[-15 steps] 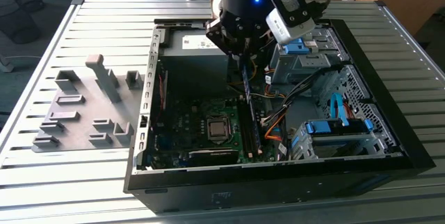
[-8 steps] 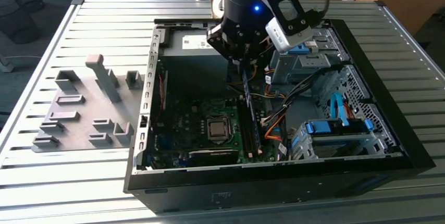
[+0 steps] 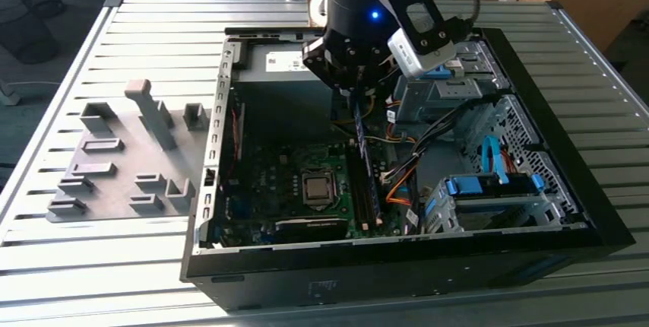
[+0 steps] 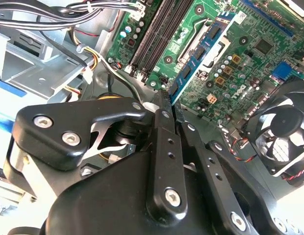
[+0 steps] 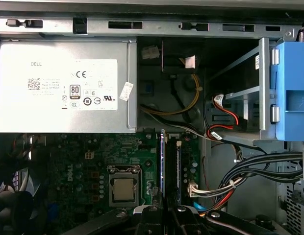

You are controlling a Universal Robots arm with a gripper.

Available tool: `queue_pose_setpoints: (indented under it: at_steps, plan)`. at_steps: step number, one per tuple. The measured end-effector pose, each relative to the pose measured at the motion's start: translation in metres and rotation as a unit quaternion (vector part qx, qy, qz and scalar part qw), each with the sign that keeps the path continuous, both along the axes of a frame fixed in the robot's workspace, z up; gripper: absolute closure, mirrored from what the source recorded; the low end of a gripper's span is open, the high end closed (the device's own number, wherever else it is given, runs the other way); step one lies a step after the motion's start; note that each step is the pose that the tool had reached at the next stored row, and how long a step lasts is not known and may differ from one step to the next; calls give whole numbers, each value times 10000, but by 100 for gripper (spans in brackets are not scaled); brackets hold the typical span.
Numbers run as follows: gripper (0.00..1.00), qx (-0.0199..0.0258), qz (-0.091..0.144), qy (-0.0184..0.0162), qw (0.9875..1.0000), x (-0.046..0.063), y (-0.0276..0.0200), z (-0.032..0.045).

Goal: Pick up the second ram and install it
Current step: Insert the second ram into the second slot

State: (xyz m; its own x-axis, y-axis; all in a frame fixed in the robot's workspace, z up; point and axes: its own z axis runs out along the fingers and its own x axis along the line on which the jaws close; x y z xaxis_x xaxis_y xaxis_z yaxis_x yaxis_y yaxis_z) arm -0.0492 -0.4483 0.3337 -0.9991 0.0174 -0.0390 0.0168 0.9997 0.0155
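My gripper [image 3: 353, 97] hangs inside the open computer case [image 3: 218, 190], above the motherboard [image 3: 273, 182]. It is shut on the second ram [image 3: 364, 156], a thin dark stick held on edge that reaches out from the fingertips over the board. In the second wrist view the two black fingers [image 4: 164, 132] press together on the ram [image 4: 201, 54], whose edge runs away from my gripper [image 4: 170, 105] beside the black memory slots [image 4: 157, 34]. In the first wrist view the ram [image 5: 162, 161] shows edge-on as a thin pale line next to the slots [image 5: 172, 166].
A power-supply box with a white label [image 5: 63, 88] fills the case's far end. The CPU socket [image 5: 123, 188] lies beside the slots. Cable bundles [image 5: 250, 171] and a blue drive cage [image 3: 497, 190] stand at the exterior view's right. A fan [image 4: 284, 132] sits nearby. Grey holder blocks [image 3: 121, 160] lie outside the case.
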Motion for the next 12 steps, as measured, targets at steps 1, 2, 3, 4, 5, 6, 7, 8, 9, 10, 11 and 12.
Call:
queue_pose_setpoints:
  at_steps: [1,2,3,4,5,6,7,8,9,10,11,12]
  plan:
    - [86,0,0,0,10000,0,0,0]
    - [86,0,0,0,10000,0,0,-1]
    - [86,0,0,0,10000,1,0,-1]
    - [86,0,0,0,10000,1,0,-1]
    - [86,0,0,0,10000,1,0,-1]
    - [86,0,0,0,10000,2,0,-1]
    - [86,0,0,0,10000,2,0,-1]
    - [86,1,0,0,10000,1,0,-2]
    - [86,1,0,0,10000,1,0,-3]
    - [86,2,0,-1,10000,1,0,-7]
    - [86,3,1,7,10000,2,-1,-19]
    - [86,2,7,23,10000,6,-3,-37]
